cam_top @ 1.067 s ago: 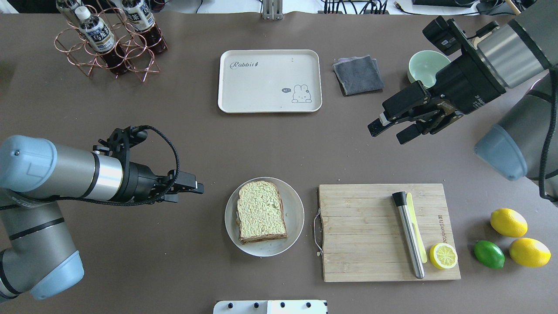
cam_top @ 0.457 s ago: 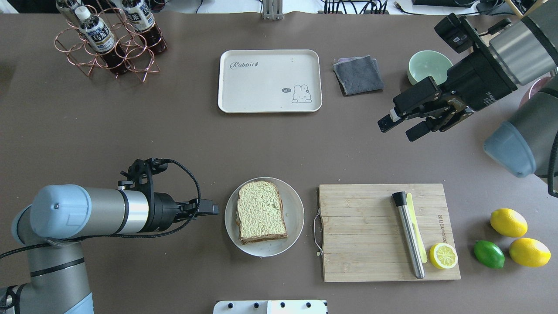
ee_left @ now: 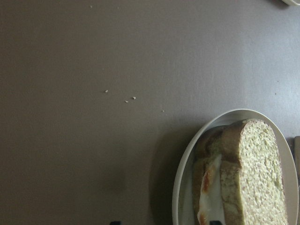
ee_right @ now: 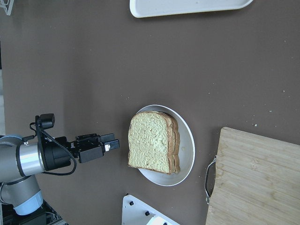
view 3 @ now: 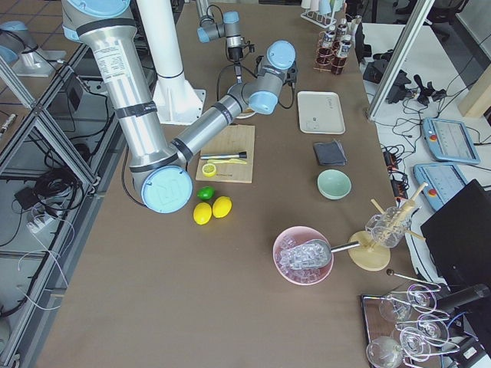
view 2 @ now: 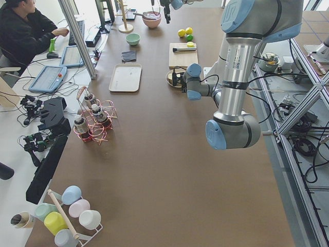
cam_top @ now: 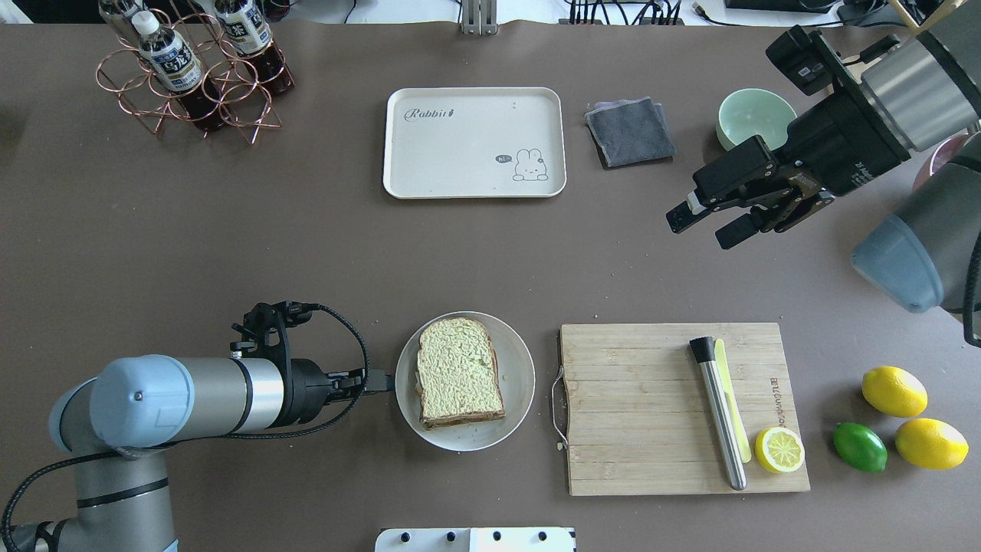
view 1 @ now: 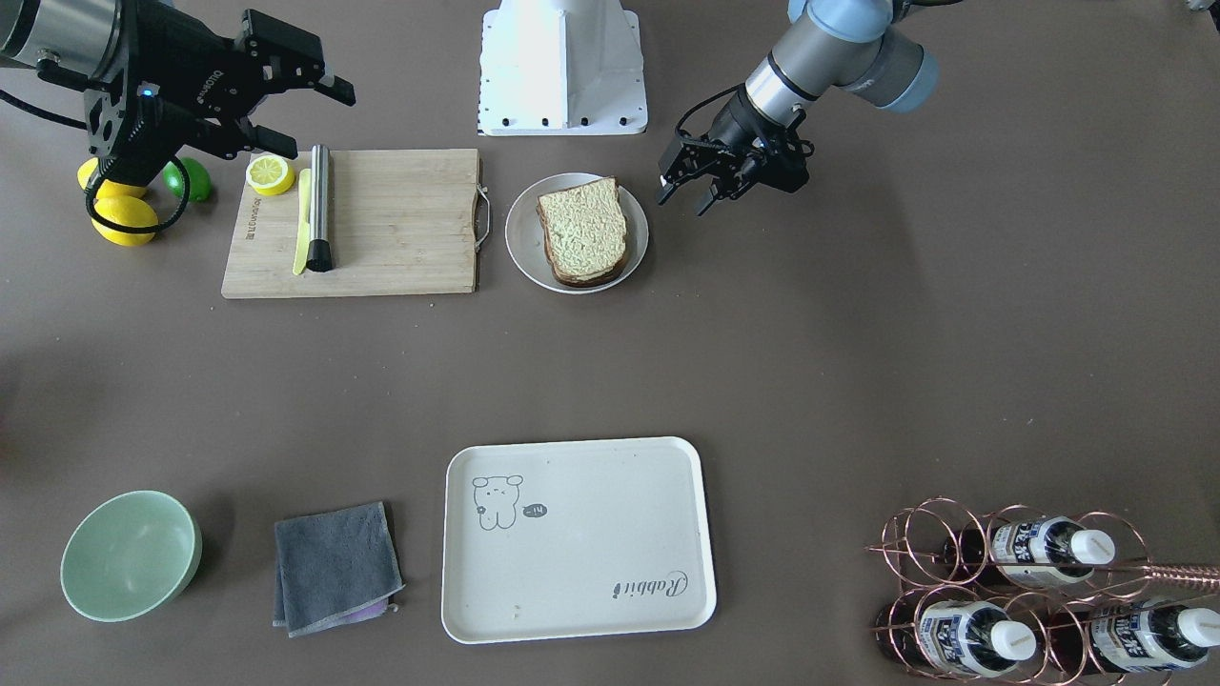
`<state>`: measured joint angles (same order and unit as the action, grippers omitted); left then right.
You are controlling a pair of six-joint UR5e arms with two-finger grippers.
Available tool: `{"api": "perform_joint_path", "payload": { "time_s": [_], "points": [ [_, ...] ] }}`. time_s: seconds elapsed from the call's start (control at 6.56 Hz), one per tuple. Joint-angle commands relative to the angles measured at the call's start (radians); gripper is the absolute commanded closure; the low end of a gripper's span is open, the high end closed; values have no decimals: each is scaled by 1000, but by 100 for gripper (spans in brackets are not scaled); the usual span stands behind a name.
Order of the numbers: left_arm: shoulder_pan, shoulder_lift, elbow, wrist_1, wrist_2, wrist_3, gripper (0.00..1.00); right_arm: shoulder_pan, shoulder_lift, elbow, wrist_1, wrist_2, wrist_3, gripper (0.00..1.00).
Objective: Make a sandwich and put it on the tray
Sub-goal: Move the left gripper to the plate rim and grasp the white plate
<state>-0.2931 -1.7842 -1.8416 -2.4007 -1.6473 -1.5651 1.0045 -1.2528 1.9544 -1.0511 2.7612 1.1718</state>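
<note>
The sandwich [cam_top: 458, 372] lies on a round white plate [cam_top: 521, 376]: two brown-crusted slices with a white egg between them, which shows in the left wrist view [ee_left: 208, 197]. My left gripper [cam_top: 383, 378] is open and empty, low at the plate's left edge, pointing at the sandwich. It also shows in the front view [view 1: 684, 189]. The cream tray [cam_top: 460, 153] with the "Rabbit" script lies empty at the far middle. My right gripper [cam_top: 701, 225] is open and empty, raised over the table's right side.
A wooden cutting board [cam_top: 644, 406] right of the plate holds a metal bar [cam_top: 719, 418] and a half lemon [cam_top: 779, 450]. Two lemons and a lime [cam_top: 860, 447] lie farther right. A grey cloth [cam_top: 630, 130], a green bowl [cam_top: 755, 116] and a bottle rack [cam_top: 191, 73] stand at the back.
My left arm has swung down and to the right, bringing its gripper to the plate's left edge. My right gripper has drawn slightly back to the right.
</note>
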Motion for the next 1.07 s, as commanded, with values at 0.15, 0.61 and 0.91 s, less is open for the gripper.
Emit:
{"api": "perform_joint_path", "payload": {
  "time_s": [0.15, 0.61, 0.91],
  "points": [
    [31, -40, 48, 0, 44, -1, 53, -1, 1, -5, 0, -3, 0, 0],
    [31, -78, 96, 0, 46, -1, 57, -3, 6, -14, 0, -8, 0, 0],
    [28, -92, 111, -1, 44, -1, 72, -3, 13, -22, 0, -11, -1, 0]
  ]
}}
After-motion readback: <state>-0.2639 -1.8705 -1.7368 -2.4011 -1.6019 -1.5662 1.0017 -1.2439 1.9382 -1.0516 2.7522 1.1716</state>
